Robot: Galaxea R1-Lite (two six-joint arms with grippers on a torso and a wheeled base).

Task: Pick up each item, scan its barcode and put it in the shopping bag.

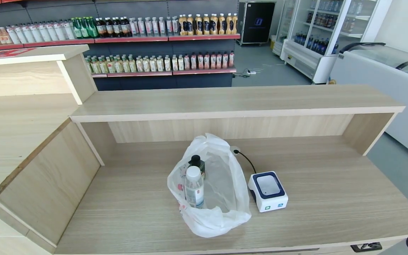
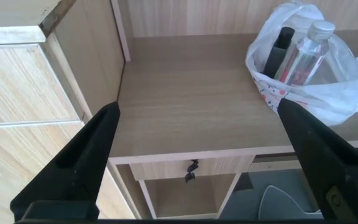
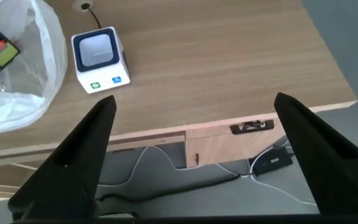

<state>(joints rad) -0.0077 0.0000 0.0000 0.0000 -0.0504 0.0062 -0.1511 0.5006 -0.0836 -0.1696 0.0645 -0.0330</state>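
A white plastic shopping bag stands open on the wooden counter. Inside it stand a clear bottle with a white cap and a dark bottle with a black cap. The bag and both bottles also show in the left wrist view. A white barcode scanner with a dark blue window frame sits just right of the bag, its cable running back. My left gripper is open, held off the counter's front edge. My right gripper is open too, off the front edge near the scanner.
A raised wooden ledge runs behind the counter, with a side wall on the left. A drawer with a key sits under the counter front. Shelves of bottled drinks and glass-door fridges stand far behind.
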